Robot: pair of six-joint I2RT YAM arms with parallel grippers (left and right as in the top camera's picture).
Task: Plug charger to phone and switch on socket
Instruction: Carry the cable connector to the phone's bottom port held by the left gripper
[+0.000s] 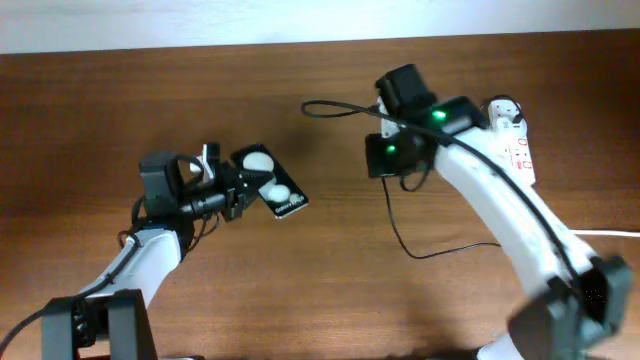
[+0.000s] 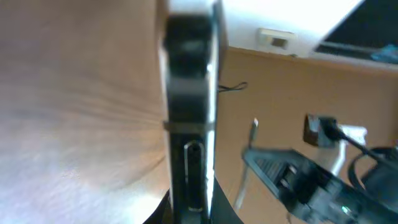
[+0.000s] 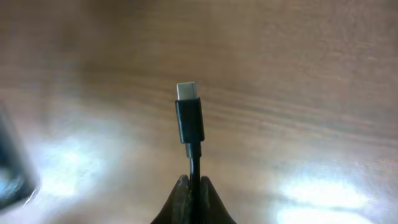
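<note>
My left gripper (image 1: 243, 190) is shut on the black phone (image 1: 272, 184) and holds it tilted above the table, its two white spots showing. In the left wrist view the phone (image 2: 189, 74) is edge-on, its port slot facing the camera between the fingers (image 2: 190, 214). My right gripper (image 1: 386, 158) is shut on the black charger cable (image 1: 400, 236) just behind its connector tip (image 3: 189, 112), which sticks out from the fingers (image 3: 193, 194) over the wood. The tip is well apart from the phone. The white socket strip (image 1: 521, 152) with red marks lies at the far right.
A white plug (image 1: 504, 110) sits at the strip's far end, and the thick white cord (image 1: 612, 233) runs off to the right edge. The charger cable (image 1: 330, 105) loops behind the right arm. The right arm shows in the left wrist view (image 2: 298, 180).
</note>
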